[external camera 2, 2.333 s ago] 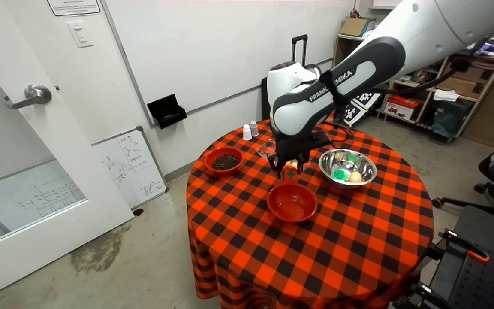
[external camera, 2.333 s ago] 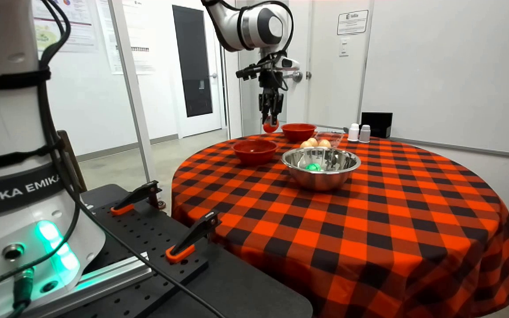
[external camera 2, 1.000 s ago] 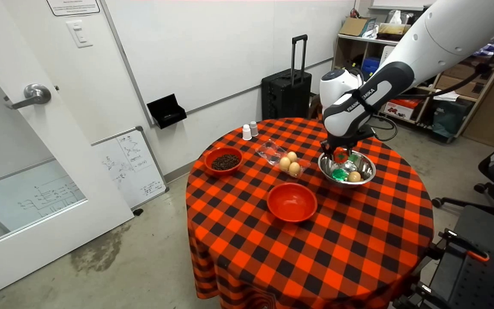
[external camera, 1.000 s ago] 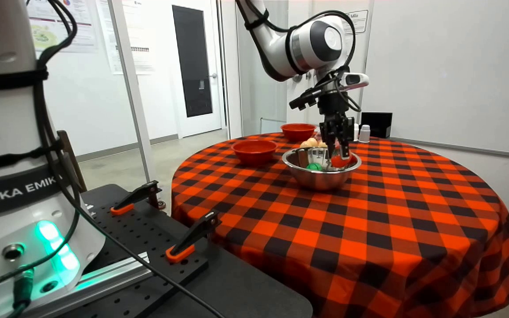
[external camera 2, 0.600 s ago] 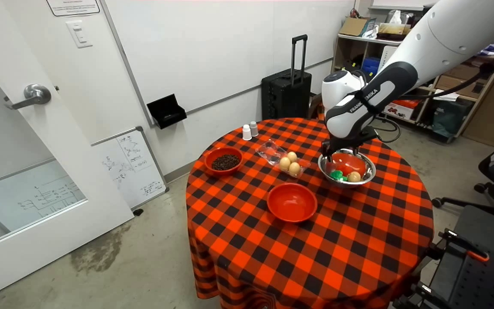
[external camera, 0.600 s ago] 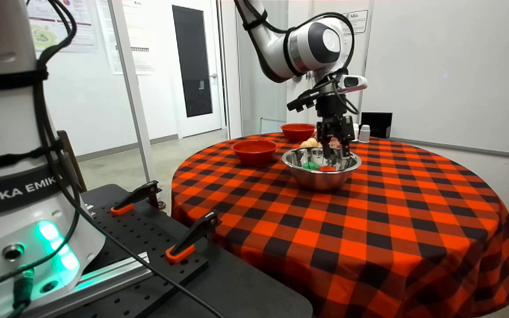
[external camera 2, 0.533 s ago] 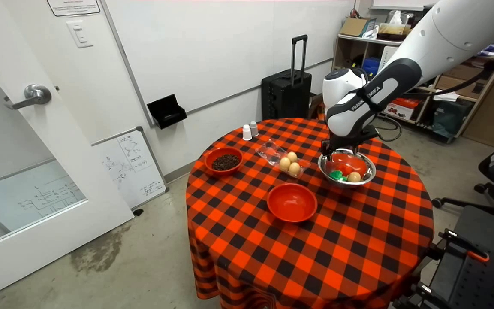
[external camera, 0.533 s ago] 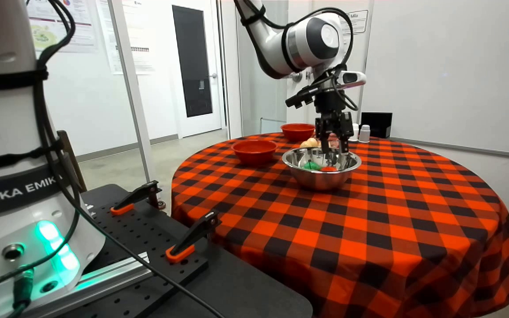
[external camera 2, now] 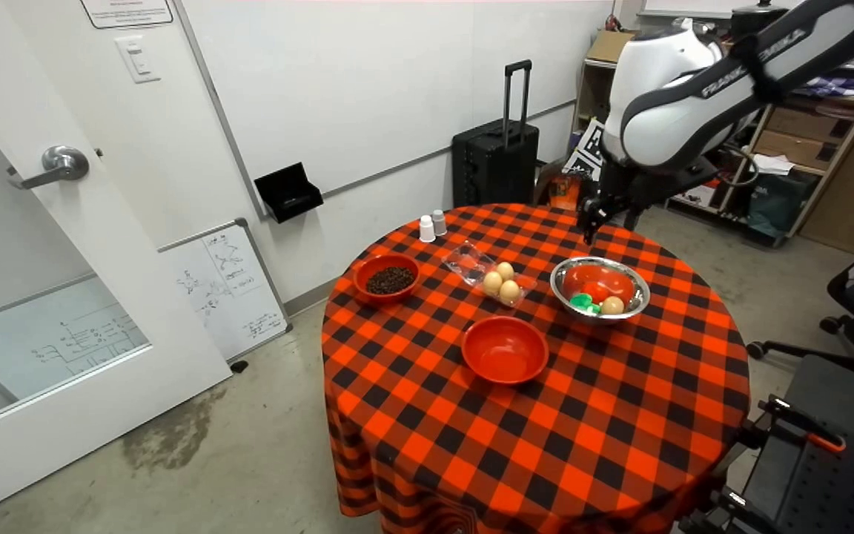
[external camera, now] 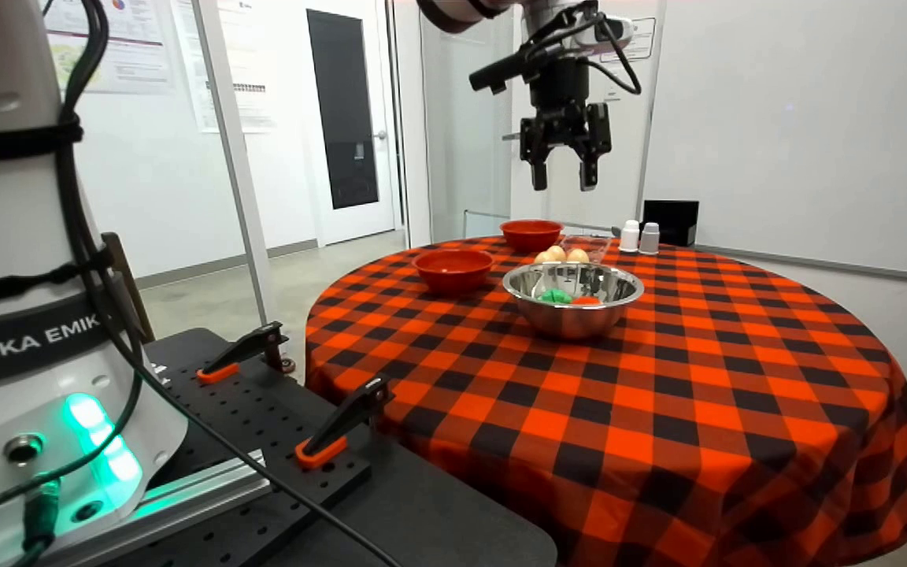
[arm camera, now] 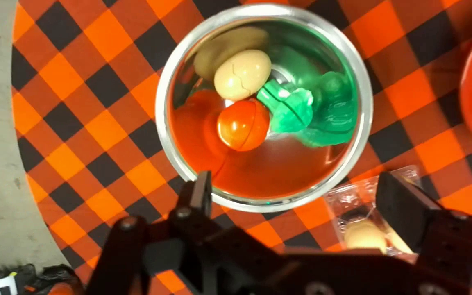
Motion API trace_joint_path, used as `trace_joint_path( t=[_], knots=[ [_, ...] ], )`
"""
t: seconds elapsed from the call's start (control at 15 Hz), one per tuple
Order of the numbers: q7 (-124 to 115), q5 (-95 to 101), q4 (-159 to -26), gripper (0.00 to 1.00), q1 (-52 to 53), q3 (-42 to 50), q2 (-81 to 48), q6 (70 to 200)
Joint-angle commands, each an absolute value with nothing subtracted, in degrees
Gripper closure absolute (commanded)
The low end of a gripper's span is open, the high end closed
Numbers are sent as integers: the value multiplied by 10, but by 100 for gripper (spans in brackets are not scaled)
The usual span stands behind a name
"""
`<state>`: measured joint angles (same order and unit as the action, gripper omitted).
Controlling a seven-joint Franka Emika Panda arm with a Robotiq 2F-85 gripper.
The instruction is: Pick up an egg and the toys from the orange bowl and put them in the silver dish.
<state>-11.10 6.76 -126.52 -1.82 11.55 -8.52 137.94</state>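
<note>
Inside the wide, round, silver metal dish (external camera: 571,321) lie a tan oval egg (arm camera: 242,76), a round red-orange toy (arm camera: 242,125) and a green stalked toy (arm camera: 293,112). Just beside the dish lies a clear plastic carton (external camera 2: 468,261) of tan eggs (external camera 2: 492,282); a little farther from it, a round orange-red bowl (external camera 2: 505,360). Well above dish level, the jaws stand spread apart.

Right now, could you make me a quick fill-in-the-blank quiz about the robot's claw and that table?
The gripper, holding nothing, is ____, not shut.
In the silver dish, an egg and a red toy lie with a broccoli-shaped toy coloured ____.
Outside it, ____ other eggs sit in a clear carton.
Missing words: open; green; three.
</note>
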Motion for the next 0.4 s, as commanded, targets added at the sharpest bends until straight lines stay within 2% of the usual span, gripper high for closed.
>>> trace_joint_path(
  t=[0.0,0.07,0.13,0.33],
  knots=[
    [20,9,-1344,0,-41,83,60,1320],
    [49,-3,-1353,0,-38,79,95,1291],
    [-7,21,-1308,0,-43,82,15,1322],
    [27,9,-1338,0,-41,75,87,1290]
  ],
)
